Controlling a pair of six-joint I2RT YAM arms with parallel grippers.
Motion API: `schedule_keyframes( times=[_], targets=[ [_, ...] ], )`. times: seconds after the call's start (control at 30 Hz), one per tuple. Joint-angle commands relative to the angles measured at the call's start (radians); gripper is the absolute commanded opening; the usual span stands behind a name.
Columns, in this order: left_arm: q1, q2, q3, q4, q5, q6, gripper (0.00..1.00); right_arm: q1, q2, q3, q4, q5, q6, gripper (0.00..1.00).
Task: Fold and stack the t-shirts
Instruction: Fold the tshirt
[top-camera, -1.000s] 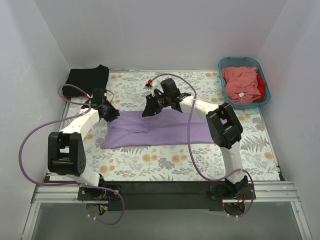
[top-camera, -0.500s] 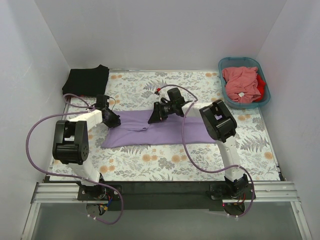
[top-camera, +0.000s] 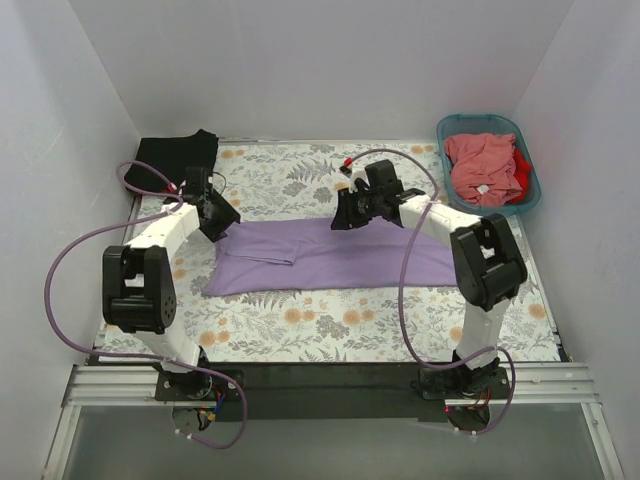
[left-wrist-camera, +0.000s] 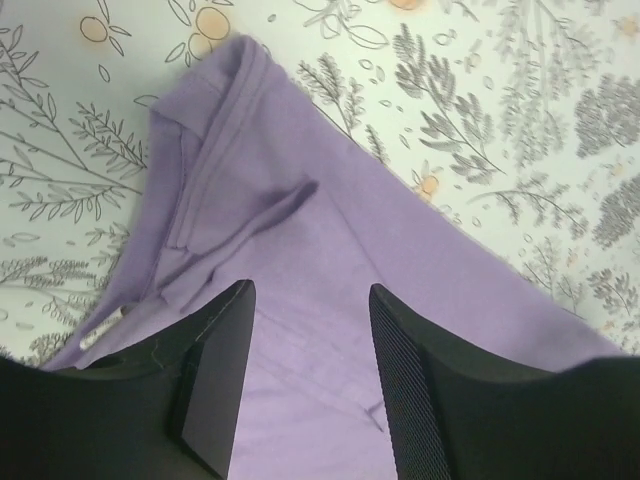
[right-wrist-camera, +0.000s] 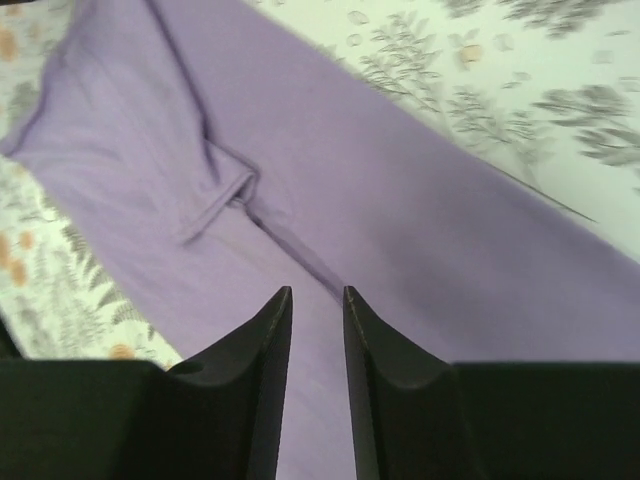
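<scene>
The lavender-purple t-shirt (top-camera: 330, 258) lies folded into a long flat band across the middle of the table. It also shows in the left wrist view (left-wrist-camera: 300, 220) and the right wrist view (right-wrist-camera: 420, 200). My left gripper (top-camera: 224, 227) hovers over the band's left end, open and empty (left-wrist-camera: 310, 300). My right gripper (top-camera: 342, 219) is over the band's back edge near the middle, its jaws a narrow gap apart with nothing between them (right-wrist-camera: 317, 296). A black t-shirt (top-camera: 176, 156) lies folded at the back left corner. A salmon-pink shirt (top-camera: 484, 166) and a red one (top-camera: 522, 164) lie in the basket.
The teal plastic basket (top-camera: 528, 203) stands at the back right against the wall. White walls close in the table on the left, back and right. The floral tablecloth (top-camera: 330, 325) shows bare in front of the purple shirt.
My right gripper has moved to the right along the shirt's back edge. My left gripper has drawn back a little at the left end. The shirt lies unchanged.
</scene>
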Motion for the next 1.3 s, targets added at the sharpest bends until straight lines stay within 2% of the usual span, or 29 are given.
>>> schedule_keyframes(
  times=[0.0,0.17,0.4,0.53,0.7,0.77,0.8,0.87,0.93,1.0,1.1,1.2,1.27],
  targets=[
    [-0.039,-0.134,0.029,-0.116,-0.067,0.025,0.49,0.001,-0.127,-0.072,-0.201,0.261,-0.113,0.34],
    [-0.123,-0.245,-0.119,-0.151,-0.136,0.004,0.49,0.000,-0.230,-0.215,-0.259,0.406,-0.113,0.41],
    [-0.143,-0.290,-0.324,-0.111,-0.146,-0.033,0.49,-0.002,-0.276,-0.297,-0.333,0.483,-0.125,0.48],
    [-0.143,-0.236,-0.329,-0.096,-0.152,-0.036,0.49,0.001,-0.241,-0.326,-0.362,0.477,-0.142,0.48],
    [-0.103,-0.052,-0.243,-0.071,-0.198,0.014,0.47,0.004,-0.231,-0.389,-0.434,0.422,-0.158,0.46],
    [-0.093,0.018,-0.148,-0.067,-0.212,0.042,0.47,0.020,-0.254,-0.412,-0.458,0.375,-0.153,0.46],
    [-0.091,0.110,-0.107,-0.068,-0.215,0.074,0.47,0.029,-0.283,-0.434,-0.475,0.346,-0.148,0.46],
    [-0.091,0.218,0.069,-0.099,-0.210,0.105,0.47,0.064,-0.313,-0.450,-0.517,0.237,-0.127,0.46],
    [-0.103,0.369,0.210,-0.129,-0.205,0.132,0.47,0.124,-0.353,-0.468,-0.540,0.195,-0.089,0.45],
    [-0.143,0.513,0.426,-0.174,-0.218,0.154,0.48,0.180,-0.373,-0.465,-0.552,0.155,-0.072,0.45],
    [-0.215,0.650,0.733,-0.221,-0.222,0.217,0.50,0.320,-0.350,-0.418,-0.549,0.100,-0.032,0.45],
    [-0.264,0.784,0.972,-0.234,-0.184,0.267,0.53,0.362,-0.316,-0.328,-0.535,0.108,-0.018,0.46],
    [-0.275,0.816,1.041,-0.209,-0.172,0.289,0.54,0.362,-0.302,-0.248,-0.535,0.129,-0.026,0.46]
  ],
)
